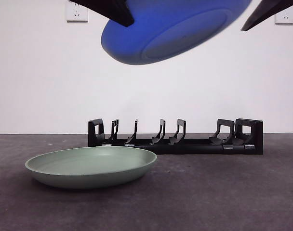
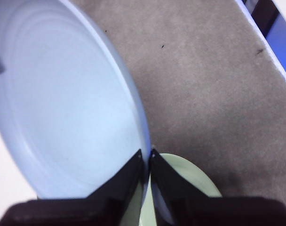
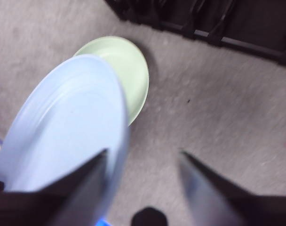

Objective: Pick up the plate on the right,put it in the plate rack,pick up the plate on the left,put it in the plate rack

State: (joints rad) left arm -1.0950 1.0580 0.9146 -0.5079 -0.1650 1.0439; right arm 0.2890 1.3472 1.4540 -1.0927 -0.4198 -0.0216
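Blue plate (image 1: 170, 31) hangs tilted high above the counter (image 1: 223, 192), its top cut off by my front view. My left hand (image 2: 147, 157) is clenched on its rim; my right hand (image 3: 143, 157), blurred, stands released just beside the plate. Below, the green plate (image 1: 91, 166) lies flat before the plate rack (image 1: 175, 137), whose prongs I see bare.
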